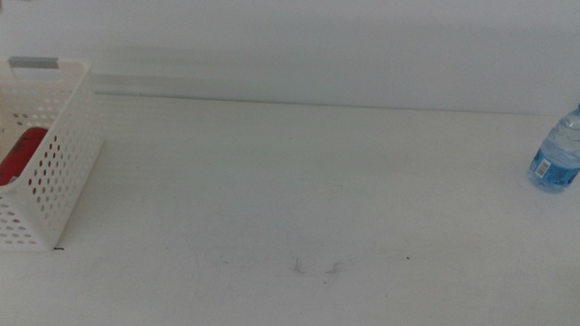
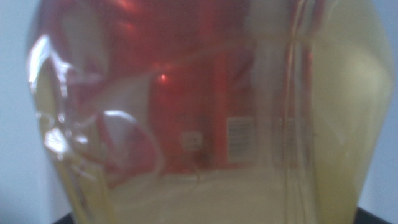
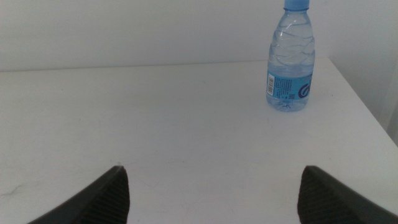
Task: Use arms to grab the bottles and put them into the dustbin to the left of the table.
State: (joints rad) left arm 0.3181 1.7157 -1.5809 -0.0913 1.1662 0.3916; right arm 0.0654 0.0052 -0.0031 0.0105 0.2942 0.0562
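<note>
In the left wrist view, the clear bottle of yellow liquid [image 2: 205, 124] fills nearly the whole picture, very close to the camera; its plastic wall is dented and shiny, and the yellow liquid looks pale and cloudy. On this bottle red print is visible, with a small white label and a barcode on its side. The jaws of the left gripper are closed on the bottle. In the right wrist view, the right gripper [image 3: 211, 193] has its two dark jaws wide apart with nothing between them, above the white table [image 3: 155, 124]. In the middle view, the table is plain and white with a few faint dark marks near 6 o'clock. At 9 o'clock stands the white dustbin [image 1: 48, 164], a basket with rows of small holes, and the red can lies inside it. Far at 3 o'clock, near the back edge of the table, the small water bottle [image 1: 564, 144] stands upright, clear with a blue cap and a blue label.
</note>
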